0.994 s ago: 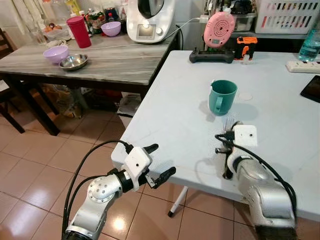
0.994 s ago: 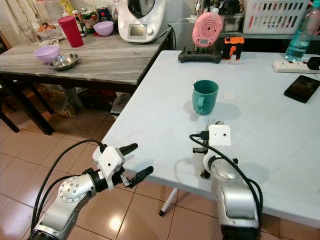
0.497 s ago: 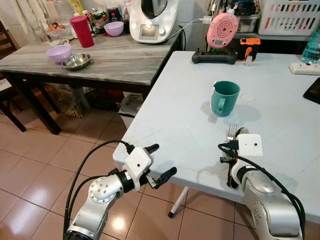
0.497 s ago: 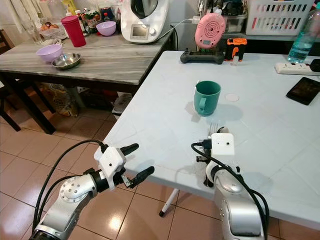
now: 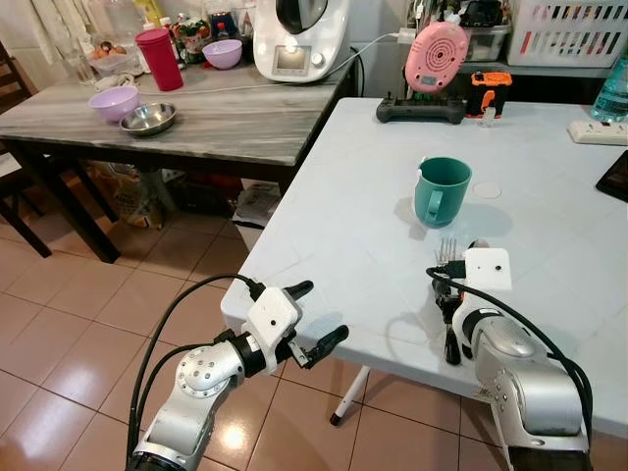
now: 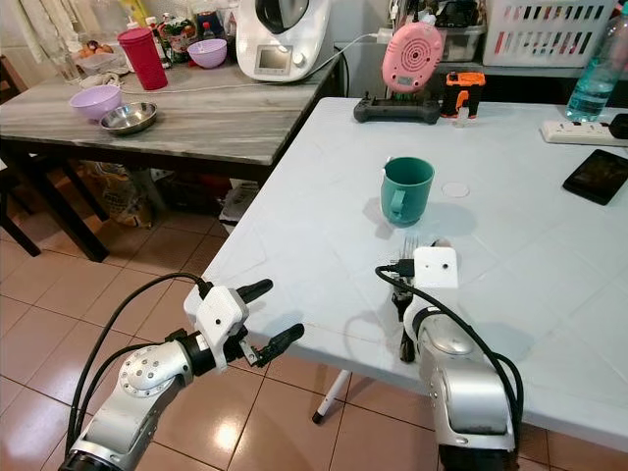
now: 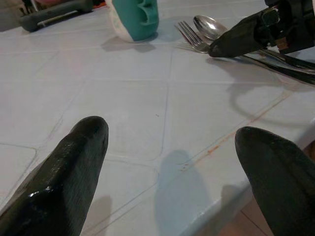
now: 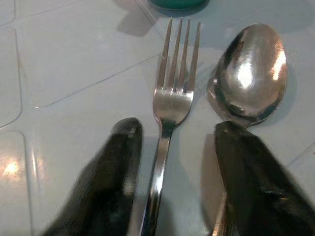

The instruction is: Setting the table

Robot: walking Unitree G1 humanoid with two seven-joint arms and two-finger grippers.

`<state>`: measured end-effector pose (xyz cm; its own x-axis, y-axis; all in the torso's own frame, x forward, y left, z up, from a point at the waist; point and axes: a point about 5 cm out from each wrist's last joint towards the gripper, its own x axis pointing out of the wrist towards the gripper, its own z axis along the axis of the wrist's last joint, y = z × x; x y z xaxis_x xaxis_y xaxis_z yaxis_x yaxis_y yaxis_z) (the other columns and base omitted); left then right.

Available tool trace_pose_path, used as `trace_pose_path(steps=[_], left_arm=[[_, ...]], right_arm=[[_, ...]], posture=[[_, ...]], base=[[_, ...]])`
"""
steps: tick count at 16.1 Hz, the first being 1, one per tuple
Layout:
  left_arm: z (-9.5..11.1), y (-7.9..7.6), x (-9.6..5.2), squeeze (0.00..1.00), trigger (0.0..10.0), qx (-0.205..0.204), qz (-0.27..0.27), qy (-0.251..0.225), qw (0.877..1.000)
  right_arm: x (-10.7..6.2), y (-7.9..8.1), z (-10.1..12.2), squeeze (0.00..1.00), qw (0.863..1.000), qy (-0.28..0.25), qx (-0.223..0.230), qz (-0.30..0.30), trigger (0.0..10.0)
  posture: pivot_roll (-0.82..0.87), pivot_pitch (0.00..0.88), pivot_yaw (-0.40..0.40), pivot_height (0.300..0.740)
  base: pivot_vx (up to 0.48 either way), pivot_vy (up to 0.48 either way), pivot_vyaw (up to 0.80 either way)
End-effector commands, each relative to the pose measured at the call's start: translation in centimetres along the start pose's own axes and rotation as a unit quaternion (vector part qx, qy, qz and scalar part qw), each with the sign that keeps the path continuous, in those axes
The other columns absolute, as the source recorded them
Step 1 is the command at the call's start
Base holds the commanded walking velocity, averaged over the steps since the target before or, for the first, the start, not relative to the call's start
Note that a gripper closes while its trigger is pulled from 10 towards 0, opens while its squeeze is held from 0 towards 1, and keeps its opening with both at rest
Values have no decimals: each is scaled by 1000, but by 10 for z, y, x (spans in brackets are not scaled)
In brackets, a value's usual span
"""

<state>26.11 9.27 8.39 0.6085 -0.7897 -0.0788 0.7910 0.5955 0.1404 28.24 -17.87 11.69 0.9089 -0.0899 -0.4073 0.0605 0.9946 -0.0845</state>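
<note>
A fork (image 8: 170, 103) and a spoon (image 8: 251, 73) lie side by side on the white table (image 5: 334, 226), just in front of a teal mug (image 5: 441, 190). My right gripper (image 8: 177, 130) rests low over their handles. It is open, with one finger on each side of the fork's neck and a gap to the metal. The spoon's handle runs under the outer finger. My left gripper (image 5: 321, 311) hangs open and holds nothing, just off the table's near left corner, slightly above the tabletop.
At the back of the white table are a pink gadget (image 5: 431, 57), a black controller (image 5: 420, 110), a power strip (image 5: 597, 132) and a phone (image 5: 616, 175). To the left, a wood-grain table (image 5: 216, 123) carries bowls, a red cup and an appliance. Tiled floor lies below.
My right wrist has shifted a little forward along the cutlery handles. The left arm holds its pose. The view itself has moved slightly.
</note>
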Motion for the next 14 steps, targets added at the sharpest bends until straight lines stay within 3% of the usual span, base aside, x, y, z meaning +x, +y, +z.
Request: trace_pose_path(steps=[1, 2, 3, 4, 5, 10, 12, 14], left_arm=[[0, 2, -1, 0, 10000, 8, 0, 7, 1000], [0, 2, -1, 0, 10000, 8, 0, 7, 1000], [0, 2, -1, 0, 10000, 8, -1, 7, 1000], [0, 2, -1, 0, 10000, 9, -2, 7, 1000], [0, 3, -1, 0, 10000, 10, -1, 7, 1000], [-1, 6, -3, 0, 10000, 9, 14, 4, 1000], [-1, 7, -4, 0, 10000, 10, 16, 2, 1000], [-1, 7, -4, 0, 10000, 10, 17, 1, 1000]], right_arm=[[4, 3, -8, 1000, 1000, 26, 1, 7, 10000], [6, 5, -10, 1000, 1000, 29, -2, 12, 10000], [10, 9, -12, 804, 999, 32, -3, 16, 10000], [11, 11, -6, 208, 1000, 24, -2, 18, 10000], [10, 12, 2, 0, 1000, 8, -5, 19, 10000], [-4, 8, 28, 0, 994, -105, 27, 9, 10000], [-12, 7, 27, 0, 991, -127, 36, 10, 10000], [-14, 6, 19, 0, 993, -117, 33, 9, 10000]], posture=[[-332, 30, 110, 740], [-332, 30, 110, 740], [-332, 30, 110, 740], [-332, 30, 110, 740], [-332, 30, 110, 740], [-323, 27, 111, 740], [-323, 24, 115, 740], [-326, 22, 117, 740]], base=[[0, 0, 0], [0, 0, 0], [0, 0, 0], [0, 0, 0], [0, 0, 0], [0, 0, 0], [0, 0, 0], [0, 0, 0]])
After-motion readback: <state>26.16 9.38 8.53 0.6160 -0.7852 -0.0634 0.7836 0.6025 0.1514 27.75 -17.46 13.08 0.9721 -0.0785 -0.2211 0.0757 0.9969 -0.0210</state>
